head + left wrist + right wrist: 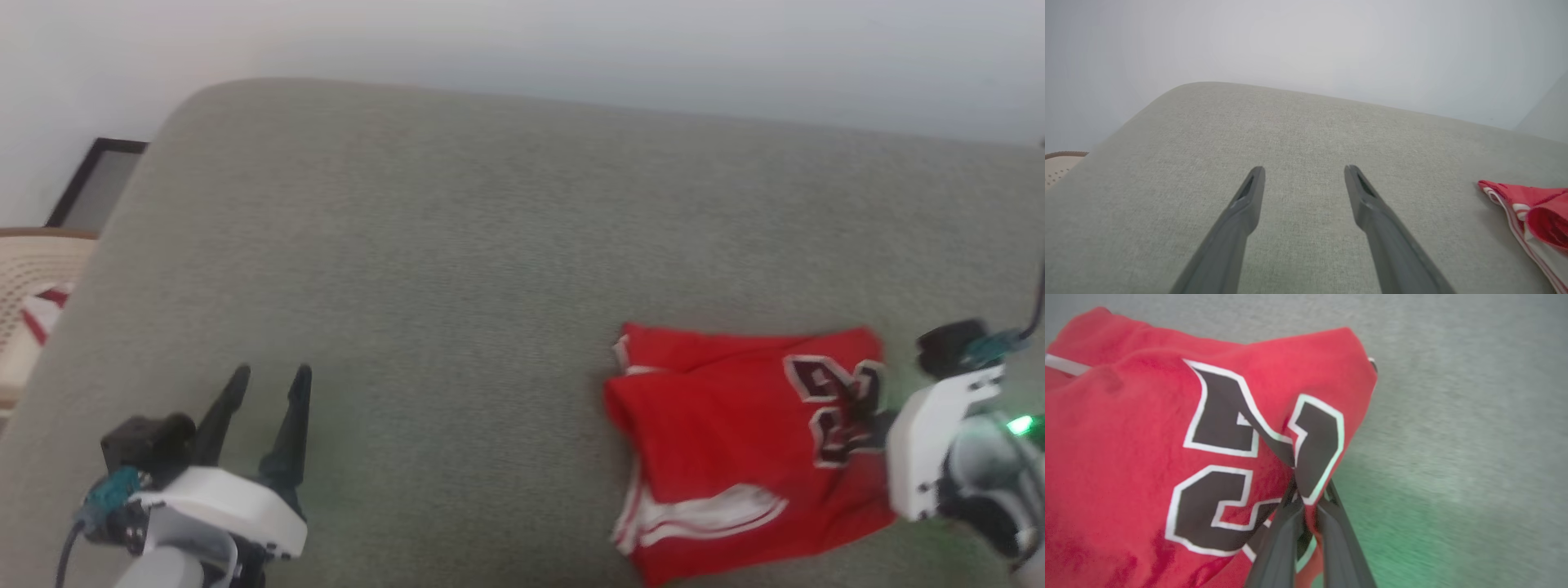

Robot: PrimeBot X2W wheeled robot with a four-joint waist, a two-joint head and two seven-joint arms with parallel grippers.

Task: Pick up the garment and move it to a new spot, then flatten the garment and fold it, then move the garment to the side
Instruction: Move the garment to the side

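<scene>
R end effector (1310, 490) pinches folded red no. 23 jersey (718, 425), tips hidden in cloth; L end effector (272, 374) spread over grey cushion (457, 245); head view blurred.

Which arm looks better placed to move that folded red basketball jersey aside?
Right. The right gripper is shut on a fold of the red number-printed jersey, while the left gripper stands open over the grey-green fabric cushion, apart from it.
</scene>
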